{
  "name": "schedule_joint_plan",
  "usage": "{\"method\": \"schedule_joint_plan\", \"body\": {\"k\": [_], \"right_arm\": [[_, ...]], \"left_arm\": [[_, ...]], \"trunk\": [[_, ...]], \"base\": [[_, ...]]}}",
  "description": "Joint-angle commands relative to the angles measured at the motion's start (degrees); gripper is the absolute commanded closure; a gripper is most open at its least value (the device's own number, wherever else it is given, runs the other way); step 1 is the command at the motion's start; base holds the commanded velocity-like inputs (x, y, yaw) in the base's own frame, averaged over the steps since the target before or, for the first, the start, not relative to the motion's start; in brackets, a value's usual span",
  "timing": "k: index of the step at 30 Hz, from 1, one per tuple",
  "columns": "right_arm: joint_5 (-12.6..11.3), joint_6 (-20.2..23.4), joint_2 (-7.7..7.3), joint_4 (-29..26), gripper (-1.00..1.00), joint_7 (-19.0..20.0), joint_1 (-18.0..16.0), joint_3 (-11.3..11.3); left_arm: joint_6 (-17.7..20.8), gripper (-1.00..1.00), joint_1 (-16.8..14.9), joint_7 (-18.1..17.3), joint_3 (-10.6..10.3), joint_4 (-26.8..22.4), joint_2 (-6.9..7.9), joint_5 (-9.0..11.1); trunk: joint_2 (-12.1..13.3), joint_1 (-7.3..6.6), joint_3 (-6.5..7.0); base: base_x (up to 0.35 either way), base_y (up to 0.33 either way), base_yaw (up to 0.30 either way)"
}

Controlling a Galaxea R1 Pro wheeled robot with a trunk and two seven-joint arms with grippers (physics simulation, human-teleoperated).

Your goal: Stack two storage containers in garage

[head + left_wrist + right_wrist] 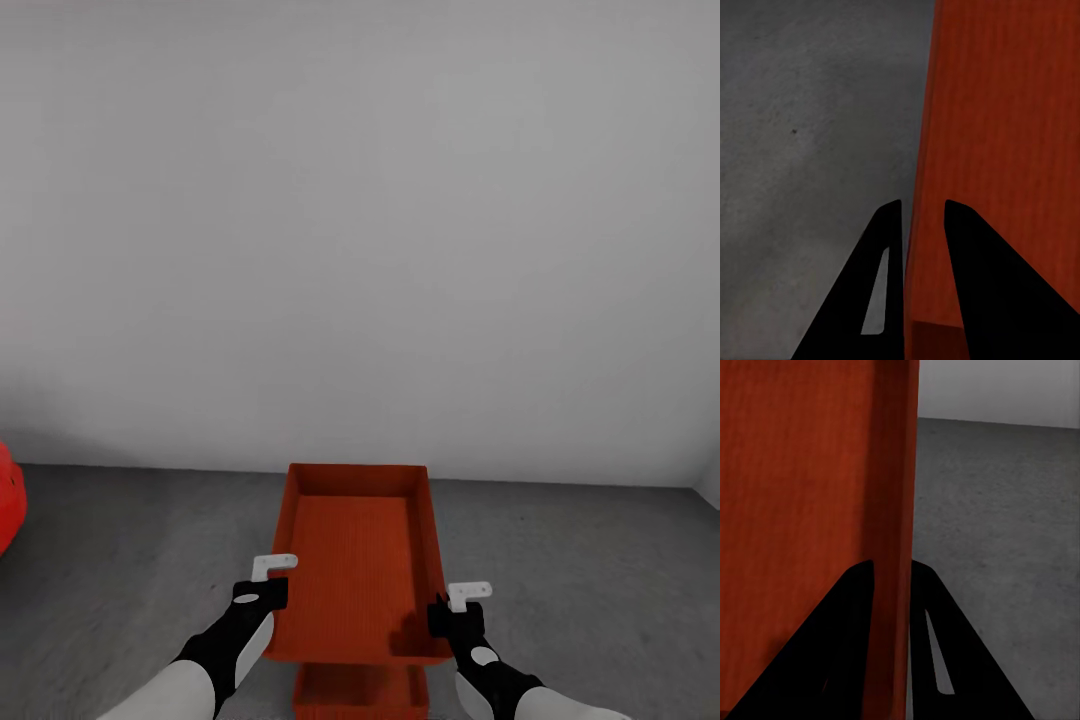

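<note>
- Your upper container [358,545] is a ribbed orange-red tray with thin low walls, held above the mottled grey floor [580,560]
- Your left gripper [916,225] and right gripper [891,577] each pinch a long side wall
- The second container [360,690] sits beneath it; a white wall [360,220] stands ahead, a red car [8,495] at far left

Ribbed matt container [355,560]; mottled matt concrete floor [590,580].

A plain white wall [360,220] meets the mottled dark grey floor [580,580].
</note>
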Motion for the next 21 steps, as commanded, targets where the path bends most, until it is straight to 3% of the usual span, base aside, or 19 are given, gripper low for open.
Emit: {"method": "schedule_joint_plan", "body": {"k": [1, 21], "right_arm": [[-1.79, -0.41, 0.01, 0.27, 1.00, -0.52, -0.04, -0.91], [-1.79, -0.46, 0.01, 0.27, 1.00, -0.52, -0.04, -0.90]], "left_arm": [[0.36, 1.00, -0.04, 0.66, 0.37, -0.69, 0.00, -0.13], [0.36, 1.00, -0.04, 0.69, 0.37, -0.73, -0.02, -0.16]], "trunk": [[-0.07, 0.01, -0.18], [-0.07, 0.01, -1.99]], "base": [[0.000, 0.000, 0.000], [0.000, 0.000, 0.000]]}}
